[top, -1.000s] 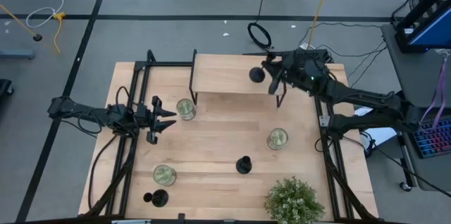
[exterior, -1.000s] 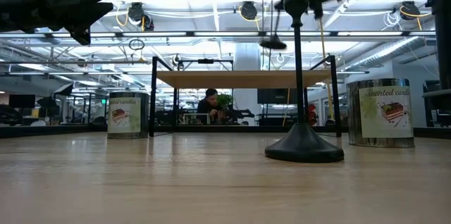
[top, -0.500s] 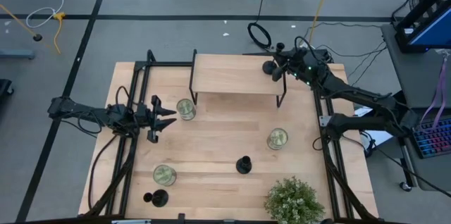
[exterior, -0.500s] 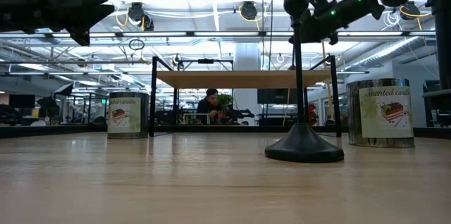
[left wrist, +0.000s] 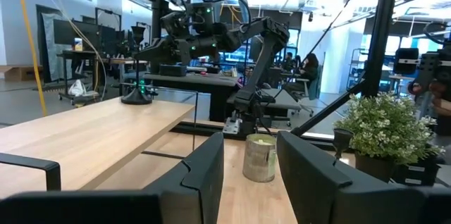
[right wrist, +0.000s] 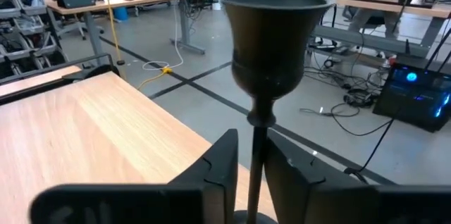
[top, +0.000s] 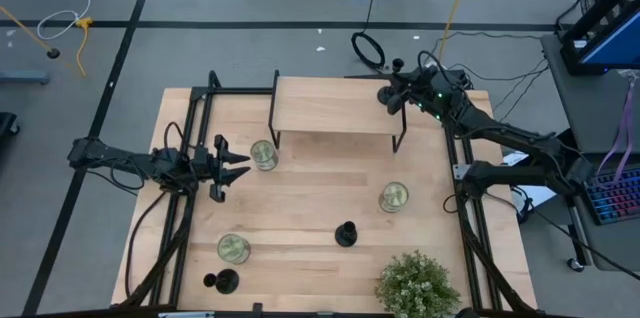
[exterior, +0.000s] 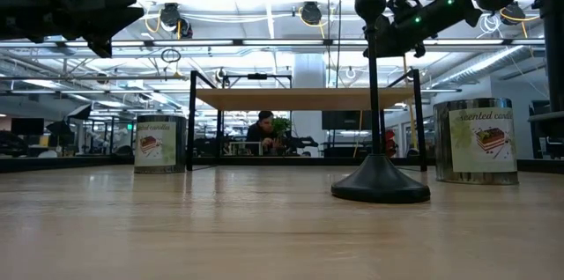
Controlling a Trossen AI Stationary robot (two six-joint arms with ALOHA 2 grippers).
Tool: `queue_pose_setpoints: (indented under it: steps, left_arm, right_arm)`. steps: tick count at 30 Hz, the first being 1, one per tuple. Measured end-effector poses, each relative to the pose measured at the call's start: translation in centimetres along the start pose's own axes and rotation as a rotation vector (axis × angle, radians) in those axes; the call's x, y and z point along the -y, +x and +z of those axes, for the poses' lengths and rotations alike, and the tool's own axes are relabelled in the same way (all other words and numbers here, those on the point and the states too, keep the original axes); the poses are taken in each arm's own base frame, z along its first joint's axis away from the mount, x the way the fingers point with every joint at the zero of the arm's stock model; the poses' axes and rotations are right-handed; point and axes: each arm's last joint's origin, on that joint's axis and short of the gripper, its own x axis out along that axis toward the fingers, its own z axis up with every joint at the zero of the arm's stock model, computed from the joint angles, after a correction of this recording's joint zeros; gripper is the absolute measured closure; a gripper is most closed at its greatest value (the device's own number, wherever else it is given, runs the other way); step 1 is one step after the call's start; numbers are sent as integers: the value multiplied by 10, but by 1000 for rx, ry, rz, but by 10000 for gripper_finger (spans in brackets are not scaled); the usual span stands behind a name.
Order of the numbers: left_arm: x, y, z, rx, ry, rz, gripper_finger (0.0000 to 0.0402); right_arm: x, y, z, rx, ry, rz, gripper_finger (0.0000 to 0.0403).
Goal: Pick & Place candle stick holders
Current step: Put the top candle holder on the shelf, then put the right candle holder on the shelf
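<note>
One candle stick holder (right wrist: 266, 48) stands with its thin stem loose between the right gripper's (top: 397, 97) dark fingers (right wrist: 218, 164), cup just above the fingertips, base below them. Directly under this gripper lies the right-hand end of the raised wooden shelf (top: 330, 108); the high view puts the holder's base near that end, close to the edge. Risk one: the shelf edge is just beside the gripper, so a release made with the base partly over the lip would likely tip the holder off. Risk two: top-heavy shape on a slim stem, so any sideways drag as the fingers part could topple it. Farther out from this gripper, on the table below, a candle tin (top: 394, 197) stands, then a second holder (top: 346, 233) upright, with the potted plant (top: 417, 285) beyond it. Well apart, across the table, the left gripper (top: 226, 166) hovers with fingers spread, holding nothing, a second tin (top: 264, 155) just beside its tips. Farthest off, a third tin (top: 233, 248) and the third holder (top: 221, 280) stand at the near left corner, untouched.
</note>
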Motion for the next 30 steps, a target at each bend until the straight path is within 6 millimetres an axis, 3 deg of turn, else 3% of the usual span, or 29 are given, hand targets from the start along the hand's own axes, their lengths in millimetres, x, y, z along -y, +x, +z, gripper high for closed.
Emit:
queue_pose_setpoints:
  steps: [13, 19, 24, 30]
  left_arm:
    - [0, 0, 0, -5, 7, 0, 266]
    - [0, 0, -1, -9, 16, 0, 266]
    - [0, 0, -1, -9, 16, -1, 266]
    - [0, 0, -2, -25, 33, 0, 266]
  right_arm:
    - [1, -7, 6, 33, -68, -2, 251]
    - [2, -24, 13, 42, -67, 1, 221]
    - [0, -44, 6, -74, -77, 34, 211]
    - [-17, -74, 4, -149, 0, 442, 218]
